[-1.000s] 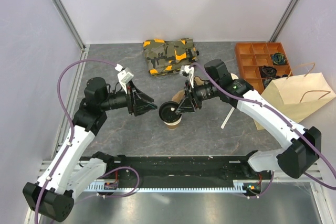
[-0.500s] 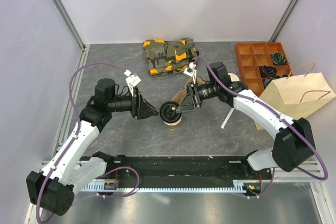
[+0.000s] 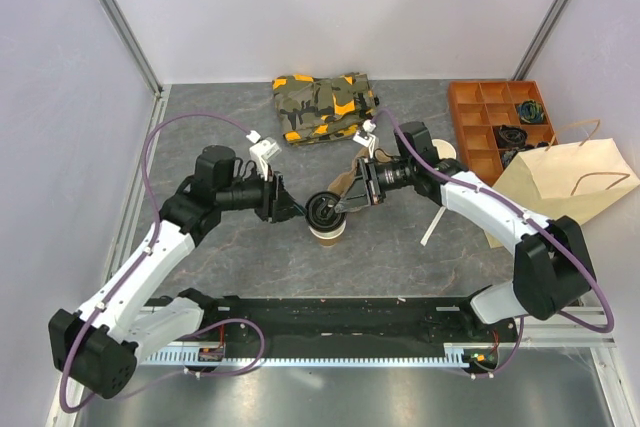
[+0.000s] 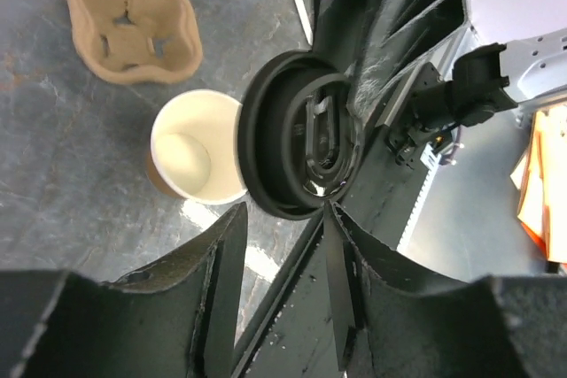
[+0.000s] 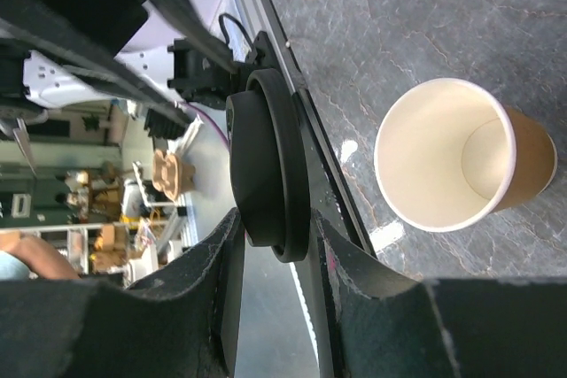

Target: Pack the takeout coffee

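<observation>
Left pincer [image 4: 283, 219] neared lid [image 4: 301, 135]; right wrist shows right pincer [image 5: 276, 219] clamping it.

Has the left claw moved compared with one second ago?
Yes. The left claw has moved to the right, closer to the open paper cup, which stands in the same spot on the table.

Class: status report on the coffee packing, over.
Right gripper shut on round black plastic lid, held on edge. Left gripper open, facing lid. Tan kraft-paper cup uncovered, upright on grey table. Pulp cup carrier beyond cup; brown paper bag far right.
</observation>
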Tool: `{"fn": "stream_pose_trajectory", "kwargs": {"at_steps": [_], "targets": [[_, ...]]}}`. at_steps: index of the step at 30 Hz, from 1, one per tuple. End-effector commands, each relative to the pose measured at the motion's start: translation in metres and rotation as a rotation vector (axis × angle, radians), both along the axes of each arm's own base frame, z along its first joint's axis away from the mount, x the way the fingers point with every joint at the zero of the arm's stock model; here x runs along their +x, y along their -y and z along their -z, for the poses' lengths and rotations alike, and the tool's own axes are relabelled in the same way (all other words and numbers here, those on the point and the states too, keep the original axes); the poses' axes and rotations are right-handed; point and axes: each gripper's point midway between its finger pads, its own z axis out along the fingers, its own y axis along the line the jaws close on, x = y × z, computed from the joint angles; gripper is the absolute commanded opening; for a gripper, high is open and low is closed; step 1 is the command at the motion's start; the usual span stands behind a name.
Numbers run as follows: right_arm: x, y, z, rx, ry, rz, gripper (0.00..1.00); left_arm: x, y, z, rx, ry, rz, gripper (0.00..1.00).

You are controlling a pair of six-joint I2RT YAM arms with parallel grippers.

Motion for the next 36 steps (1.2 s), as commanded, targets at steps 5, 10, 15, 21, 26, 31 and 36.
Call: {"fn": "stream_pose_trajectory", "kwargs": {"at_steps": [5,10,15,21,26,31,36], "targets": [[0.008,-0.003,-0.005,0.028,-0.025,0.058,0.00,0.010,0.006,-0.020,0.093,0.129,-0.004,0.45],[0.005,-0.001,-0.004,0.023,0.006,0.024,0.00,0.009,0.020,-0.031,0.125,0.310,0.149,0.47],[-0.001,0.002,0.002,-0.002,0.034,-0.028,0.00,0.002,0.030,-0.050,0.115,0.531,0.352,0.47],[-0.008,0.005,0.009,-0.022,0.008,-0.086,0.00,-0.013,0.032,-0.051,0.166,0.734,0.620,0.45],[-0.018,0.002,0.005,-0.013,0.007,-0.133,0.00,-0.020,0.039,-0.050,0.211,0.938,0.749,0.41],[-0.030,-0.007,-0.003,0.005,0.024,-0.188,0.00,-0.030,0.053,-0.046,0.199,0.985,0.826,0.40],[-0.033,-0.009,-0.006,0.005,0.030,-0.198,0.00,-0.034,0.063,-0.039,0.205,0.963,0.846,0.38]]}}
